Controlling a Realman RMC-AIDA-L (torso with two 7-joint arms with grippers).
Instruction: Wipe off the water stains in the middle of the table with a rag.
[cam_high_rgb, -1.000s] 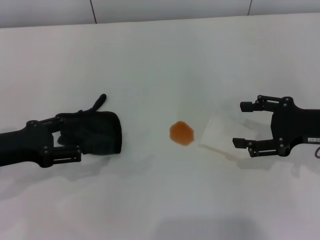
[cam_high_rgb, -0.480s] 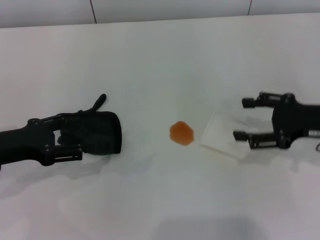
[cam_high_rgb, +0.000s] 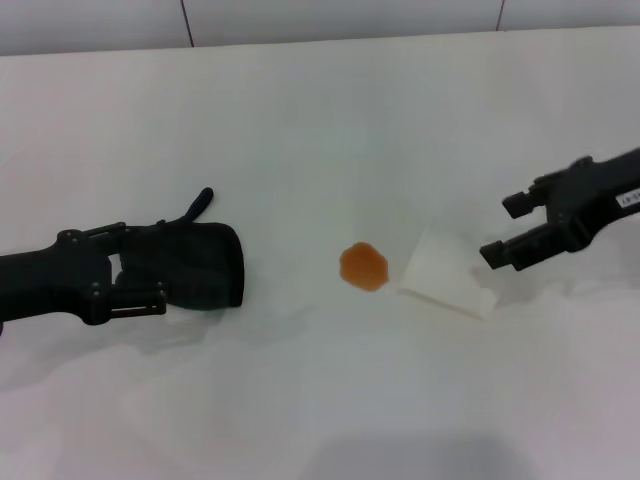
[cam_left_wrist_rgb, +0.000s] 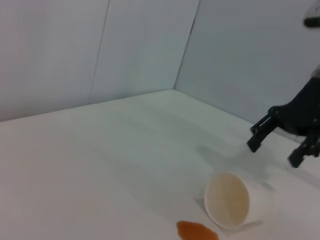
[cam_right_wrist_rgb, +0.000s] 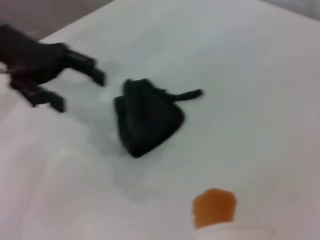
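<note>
The orange-amber water stain (cam_high_rgb: 363, 267) lies mid-table (cam_high_rgb: 300, 120); it also shows in the left wrist view (cam_left_wrist_rgb: 196, 231) and the right wrist view (cam_right_wrist_rgb: 214, 207). The black rag (cam_high_rgb: 200, 265) lies left of it with its thin tab pointing away. My left gripper (cam_high_rgb: 143, 266) is open at the rag's left edge. In the right wrist view its fingertips (cam_right_wrist_rgb: 75, 90) stand just short of the rag (cam_right_wrist_rgb: 147, 117). My right gripper (cam_high_rgb: 503, 228) is open and empty, raised to the right of the stain; it also shows in the left wrist view (cam_left_wrist_rgb: 275, 150).
A white paper cup (cam_high_rgb: 445, 270) lies on its side just right of the stain, its mouth showing in the left wrist view (cam_left_wrist_rgb: 227, 201). A wall runs along the table's far edge (cam_high_rgb: 300, 20).
My right gripper has lifted and pulled back to the right, away from the cup. My left gripper has stayed at the rag with hardly any movement.
</note>
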